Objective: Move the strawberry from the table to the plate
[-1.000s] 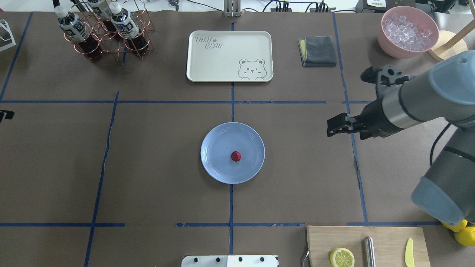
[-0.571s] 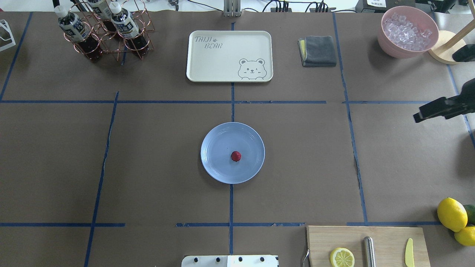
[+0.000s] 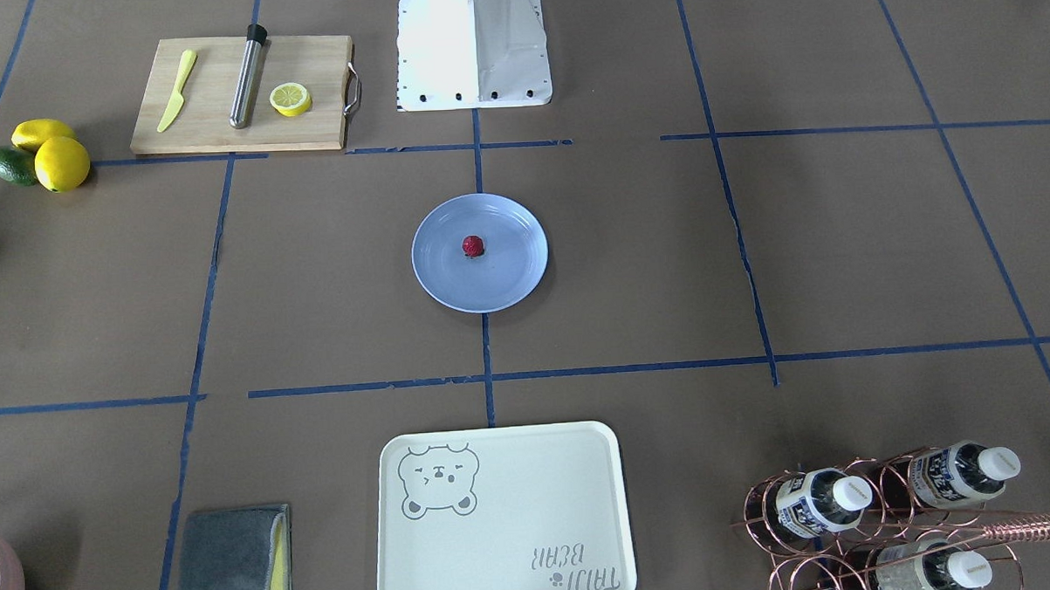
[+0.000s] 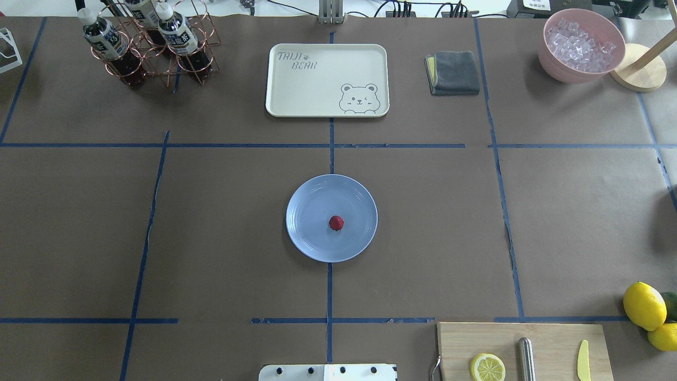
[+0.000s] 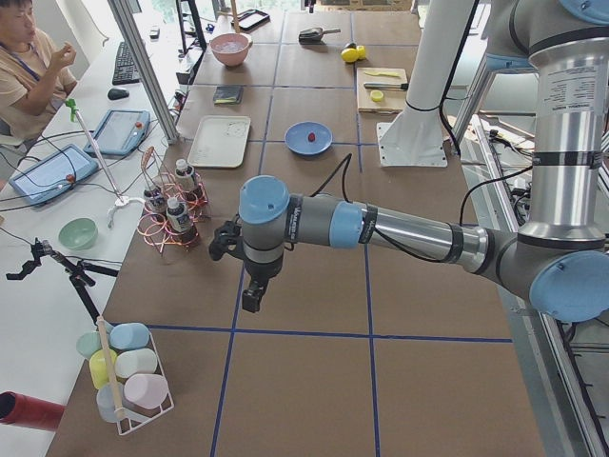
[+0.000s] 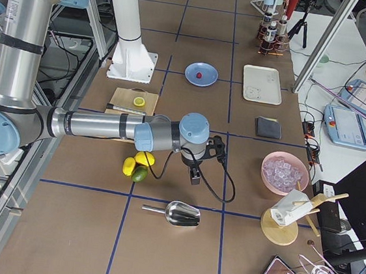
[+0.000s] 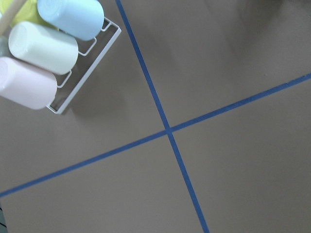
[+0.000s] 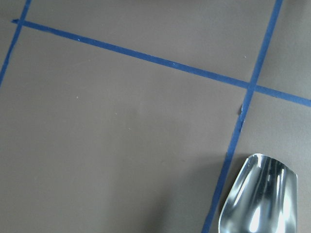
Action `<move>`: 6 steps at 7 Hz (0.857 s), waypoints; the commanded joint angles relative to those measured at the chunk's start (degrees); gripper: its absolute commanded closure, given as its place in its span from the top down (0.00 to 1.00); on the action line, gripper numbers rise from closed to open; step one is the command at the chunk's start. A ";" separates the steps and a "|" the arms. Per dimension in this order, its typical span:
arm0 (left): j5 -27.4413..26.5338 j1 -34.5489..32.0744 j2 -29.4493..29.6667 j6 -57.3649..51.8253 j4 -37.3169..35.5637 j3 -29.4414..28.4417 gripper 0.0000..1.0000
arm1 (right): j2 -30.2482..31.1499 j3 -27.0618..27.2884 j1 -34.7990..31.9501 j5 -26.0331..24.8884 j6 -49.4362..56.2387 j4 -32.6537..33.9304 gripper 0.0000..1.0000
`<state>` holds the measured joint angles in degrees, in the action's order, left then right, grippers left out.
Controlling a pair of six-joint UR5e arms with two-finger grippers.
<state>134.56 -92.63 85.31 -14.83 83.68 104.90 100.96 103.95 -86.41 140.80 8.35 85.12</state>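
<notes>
And there it is: the strawberry (image 4: 336, 223) sits on the light-blue plate (image 4: 312, 201), just off the plate's middle, right at the centre of the overhead frame on the brown-paper table (image 4: 211, 211), where a blue tape line runs. Nothing is touching it. Above the plate in that view lies the cream bear tray (image 4: 317, 79), with the grey cloth (image 4: 455, 72) to its right, the pink bowl of ice (image 4: 581, 45) in the upper right corner and the copper bottle rack (image 4: 153, 47) in the upper left. Down at the lower right, the cutting board (image 4: 550, 344) carries a lemon half (image 4: 487, 367), and the whole lemons (image 4: 643, 306) bunch at the right edge. Over to the left-end camera: the near arm stretches from the right edge toward mid-frame, and the left gripper (image 5: 249, 303) points down over bare table, just right of the bottles and well apart from the plate. It shows only from this side, so I cannot tell whether its fingers are apart or together. Its wrist camera looks down on a tape crossing, with a wire rack of pastel cups (image 7: 48, 53) in the upper left. From the right end, the right gripper (image 6: 194, 178) hangs mid-frame just right of the lemons; again, I cannot tell its state. Its wrist view catches a shiny metal scoop (image 8: 260, 199) in the lower right corner.
</notes>
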 commanded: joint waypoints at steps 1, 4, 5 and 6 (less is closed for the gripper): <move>1.24 -0.27 -3.55 -0.11 -0.10 -0.57 1.00 | -0.06 -1.03 -2.88 0.97 3.86 4.96 1.00; 1.15 0.08 -3.49 -0.03 5.26 -2.15 1.00 | -1.02 -1.47 -3.41 0.62 4.30 5.06 1.00; 1.15 0.26 -2.00 -0.11 4.48 -2.16 1.00 | -1.29 -1.47 -3.42 0.27 4.22 5.06 1.00; 1.15 0.35 -2.16 -0.11 4.39 -3.03 1.00 | -1.20 -1.81 -3.42 0.18 4.30 4.97 1.00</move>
<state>135.72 -92.41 82.71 -14.92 88.16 102.63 99.88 102.40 -89.77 141.19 12.61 90.14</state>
